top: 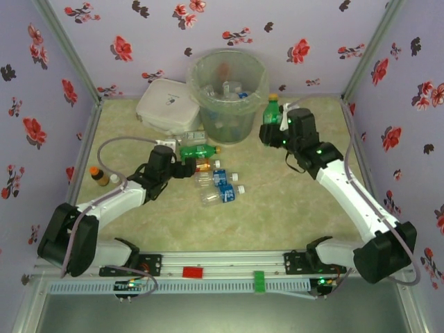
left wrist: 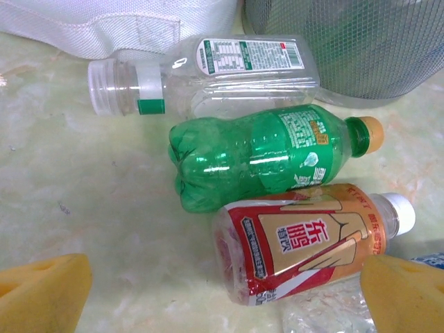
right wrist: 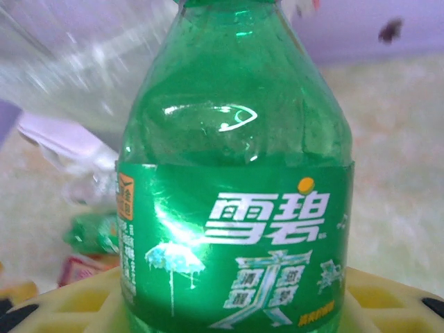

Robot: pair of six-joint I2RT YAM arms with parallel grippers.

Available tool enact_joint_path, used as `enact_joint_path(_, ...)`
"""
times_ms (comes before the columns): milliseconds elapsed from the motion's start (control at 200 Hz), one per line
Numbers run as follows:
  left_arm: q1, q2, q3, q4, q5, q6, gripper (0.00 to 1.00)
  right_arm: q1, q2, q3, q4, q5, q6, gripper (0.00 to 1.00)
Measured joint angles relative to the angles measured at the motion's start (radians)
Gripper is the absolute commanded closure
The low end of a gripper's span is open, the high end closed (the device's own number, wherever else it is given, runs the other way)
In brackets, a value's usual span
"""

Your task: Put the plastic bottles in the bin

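So from where I'm standing, the right gripper (top: 272,130) has its fingers pinched around an upright green bottle (right wrist: 236,194) with an orange cap. It's holding it just off the right side of the bin (top: 196,87), up near the rim. The bin sits at the back of the table with a few bottles visible inside, right next to a white lidded container (top: 166,104). The left gripper (left wrist: 223,297) is low over the table with its yellow fingers (left wrist: 43,291) spread wide and nothing in them. An orange-red bottle (left wrist: 305,243) lies just ahead of them. Past that lies a second green bottle (left wrist: 257,156), then a clear white-labelled bottle (left wrist: 208,76) near the foot of the bin. A couple of clear blue-labelled bottles (top: 220,182) lie close by, and a small brown bottle (top: 99,175) is way off on the left.
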Motion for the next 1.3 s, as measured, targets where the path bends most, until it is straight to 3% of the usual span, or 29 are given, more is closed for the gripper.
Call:
enact_joint_path(235,0.006,-0.072,-0.121,0.035,0.0,-0.001,0.0,0.001,0.131,0.275,0.08,0.002,0.002,0.57)
enact_joint_path(630,0.022,-0.183,-0.158,0.04,0.012,0.019,0.0,0.057,0.644,0.747,0.116,-0.014,0.032,0.55)
enact_joint_path(760,0.024,-0.192,-0.164,0.039,0.019,0.05,0.0,0.066,0.785,0.902,0.058,-0.023,0.045,0.43)
enact_joint_path(930,0.029,-0.213,-0.184,0.035,0.02,0.072,0.0,0.071,0.859,0.984,-0.011,-0.028,0.064,0.01)
enact_joint_path(1145,0.029,-0.254,-0.187,0.044,0.054,0.078,0.0,0.071,0.853,1.078,-0.072,-0.027,0.066,0.0)
enact_joint_path(1300,0.027,-0.259,-0.186,0.058,0.088,0.077,0.0,0.071,0.729,0.989,-0.1,-0.018,0.042,0.0)
